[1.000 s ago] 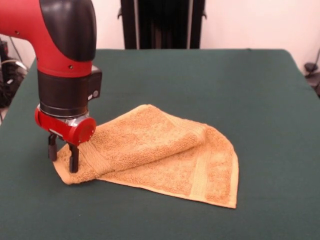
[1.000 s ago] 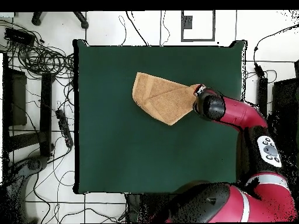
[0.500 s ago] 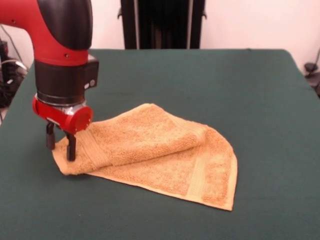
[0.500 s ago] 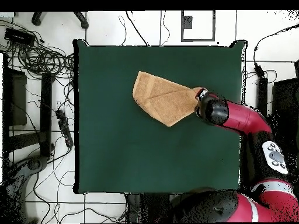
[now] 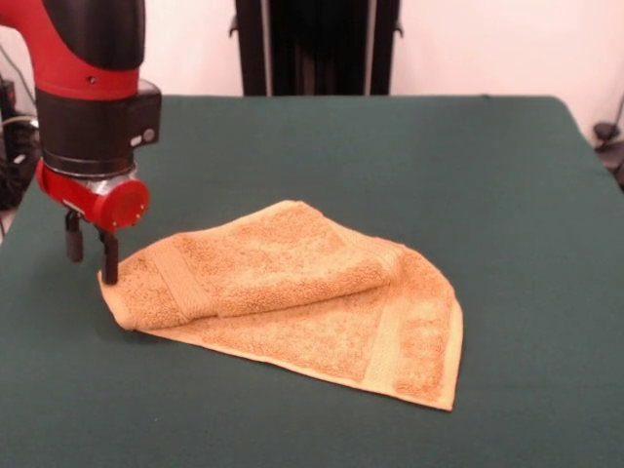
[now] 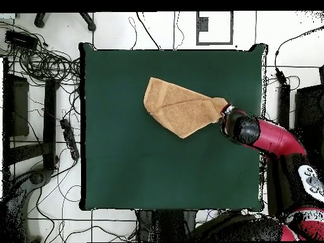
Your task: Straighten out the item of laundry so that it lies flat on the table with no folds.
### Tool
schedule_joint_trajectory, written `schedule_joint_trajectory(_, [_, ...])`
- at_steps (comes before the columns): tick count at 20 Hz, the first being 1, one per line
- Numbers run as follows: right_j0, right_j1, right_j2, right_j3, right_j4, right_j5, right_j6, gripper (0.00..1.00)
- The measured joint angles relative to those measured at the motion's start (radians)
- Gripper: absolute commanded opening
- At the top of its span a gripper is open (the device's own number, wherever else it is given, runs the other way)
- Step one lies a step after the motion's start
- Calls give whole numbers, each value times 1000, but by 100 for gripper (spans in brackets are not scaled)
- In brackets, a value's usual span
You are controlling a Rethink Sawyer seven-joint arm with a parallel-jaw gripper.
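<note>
Open at the corner of the washcloth [image 5: 292, 297], the end effector [image 5: 90, 255] stands at the left of the front view, its two dark fingers [image 5: 110, 261] pointing down with the nearer one against the cloth's leftmost tip, which is lifted slightly off the counter [image 5: 409, 166]. Above them sit a red ring and a black wrist on the red arm. To the right, the orange-tan washcloth lies folded over itself: an upper layer runs diagonally from the left corner toward the middle, and a lower layer spreads flat beneath it, ending in a pointed corner at the right front. A flat woven band shows near the left end and another near the right edge
</note>
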Motion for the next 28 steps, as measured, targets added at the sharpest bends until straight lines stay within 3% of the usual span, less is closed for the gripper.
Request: schedule_joint_trajectory(28, [39,35,-6,2,-5,-77,0,100])
